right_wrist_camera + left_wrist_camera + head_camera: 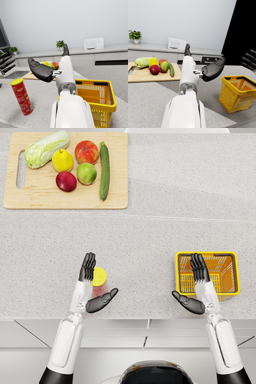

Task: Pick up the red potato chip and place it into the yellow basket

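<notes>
Left hand (92,288) spread, empty, beside red cylindrical chip can with yellow lid (99,281); right hand (196,287) spread, empty, over yellow plastic basket (233,273). Speckled grey stone table (150,235); wooden cutting board (30,198) upper left.

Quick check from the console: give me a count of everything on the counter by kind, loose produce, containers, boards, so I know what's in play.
Produce on the cutting board: 6 (cabbage, pear, peach, red apple, green mango, cucumber)
Chip cans: 1 (red chip can, upright)
Baskets: 1 (yellow basket)
Cutting boards: 1
Total: 9
</notes>
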